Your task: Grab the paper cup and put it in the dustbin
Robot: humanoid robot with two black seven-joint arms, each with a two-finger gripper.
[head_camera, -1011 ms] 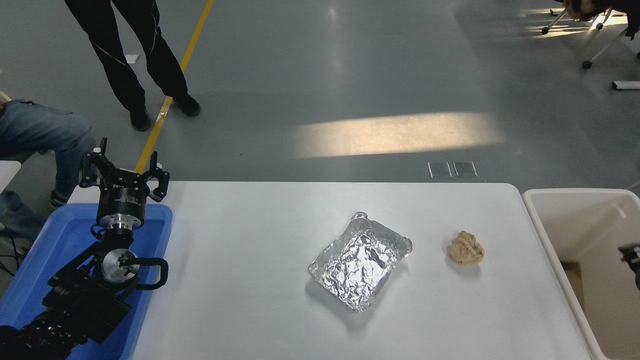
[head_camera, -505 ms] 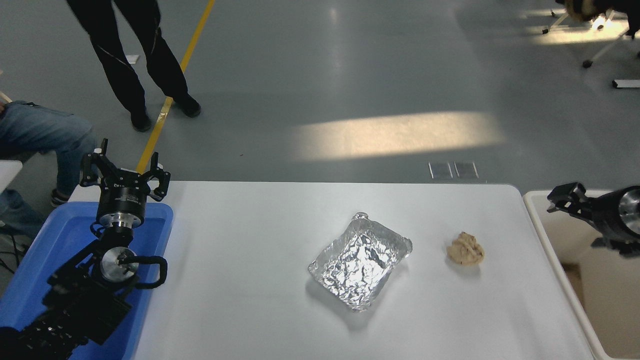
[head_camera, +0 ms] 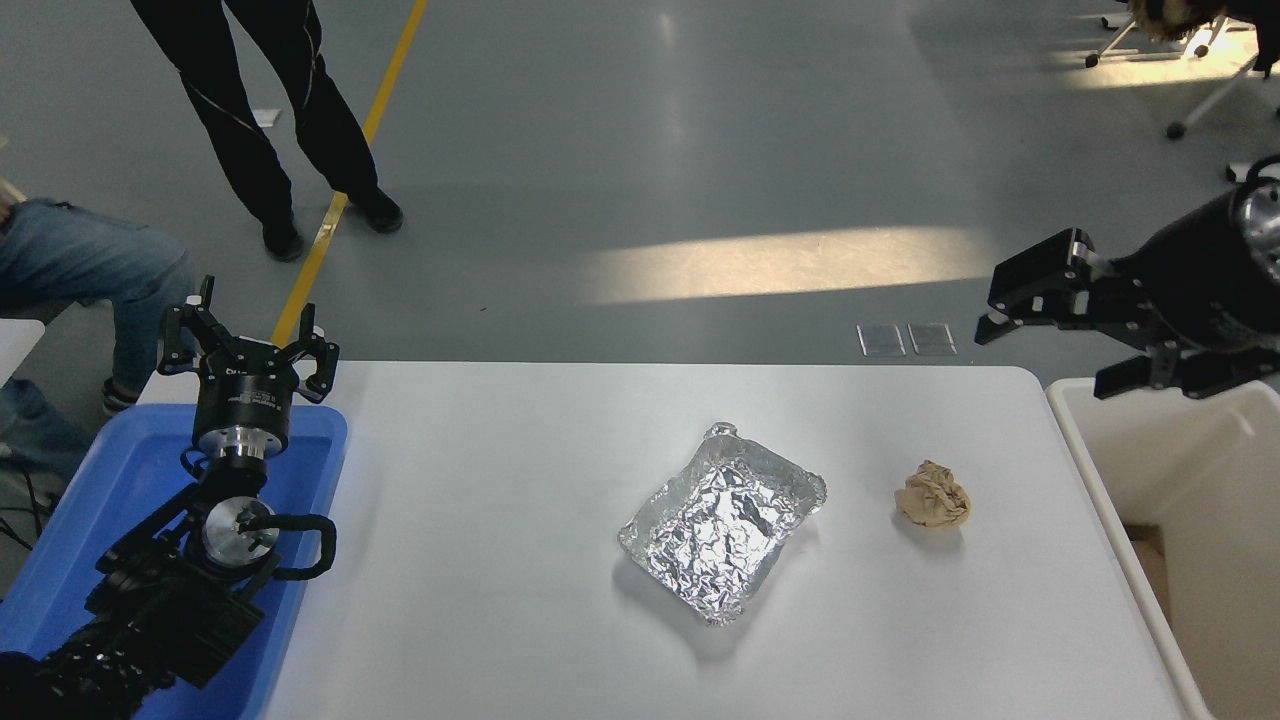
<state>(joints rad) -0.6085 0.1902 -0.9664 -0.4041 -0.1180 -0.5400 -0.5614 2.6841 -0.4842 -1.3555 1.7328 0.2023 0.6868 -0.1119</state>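
The paper cup lies crumpled on the table's right side. The dustbin (head_camera: 1185, 455), a cream-white tub, stands at the table's right end, cut off by the picture's edge. My right gripper (head_camera: 1043, 360) is open and empty. It hangs in the air above the dustbin's far left corner and points left. My left gripper (head_camera: 247, 345) is open and parked at the lower left, over the blue tray.
A crinkled silver foil tray (head_camera: 722, 520) lies mid-table. The crumpled brown paper cup (head_camera: 932, 495) lies to its right, near the dustbin. A blue plastic tray (head_camera: 60, 500) sits under the left arm. A person's legs (head_camera: 270, 110) stand beyond the table; another person sits at far left.
My right arm has risen from inside the dustbin at the right edge and swung up and to the left. Its open gripper now shows fully. Nothing on the table has moved.
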